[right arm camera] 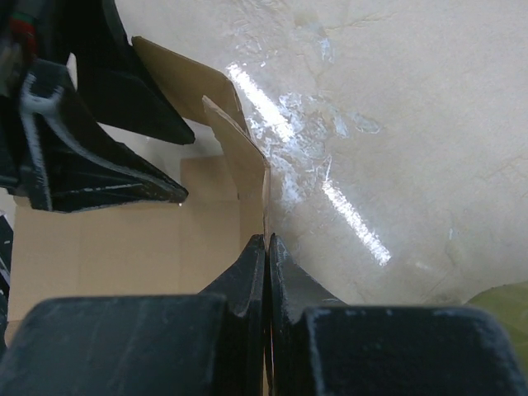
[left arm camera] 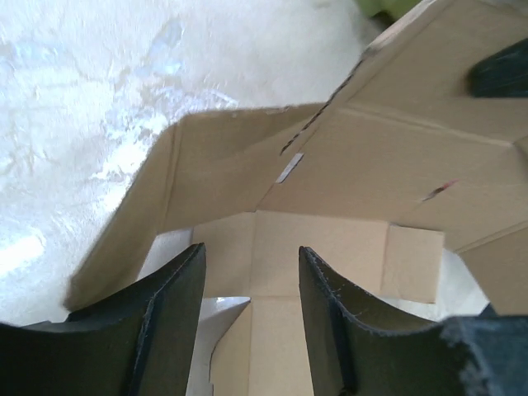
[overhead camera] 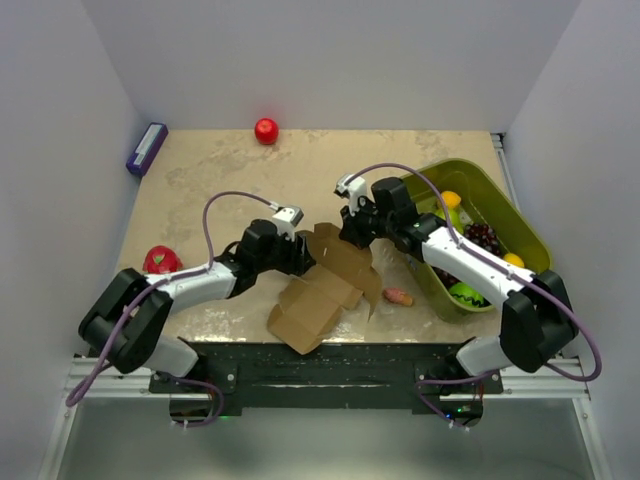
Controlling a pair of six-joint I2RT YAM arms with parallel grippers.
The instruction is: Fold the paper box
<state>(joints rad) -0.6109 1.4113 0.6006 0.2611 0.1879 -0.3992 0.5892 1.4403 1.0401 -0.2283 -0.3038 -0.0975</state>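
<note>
The paper box (overhead camera: 325, 290) is a brown die-cut cardboard sheet, partly folded, lying at the table's front middle between the two arms. My left gripper (overhead camera: 298, 252) is open at its left far edge; in the left wrist view its fingers (left arm camera: 169, 305) straddle a flat panel of the cardboard (left arm camera: 272, 247), with raised walls beyond. My right gripper (overhead camera: 352, 232) is shut on a thin upright flap of the box (right arm camera: 247, 157), seen edge-on between its pads (right arm camera: 252, 264). The left gripper's dark fingers (right arm camera: 91, 165) show in the right wrist view.
A green basket (overhead camera: 530, 235) with fruit stands at the right. A small pink object (overhead camera: 398, 296) lies beside the box. A red ball (overhead camera: 266, 130) sits at the back, a purple block (overhead camera: 146, 148) at the back left, a red object (overhead camera: 160, 261) at the left.
</note>
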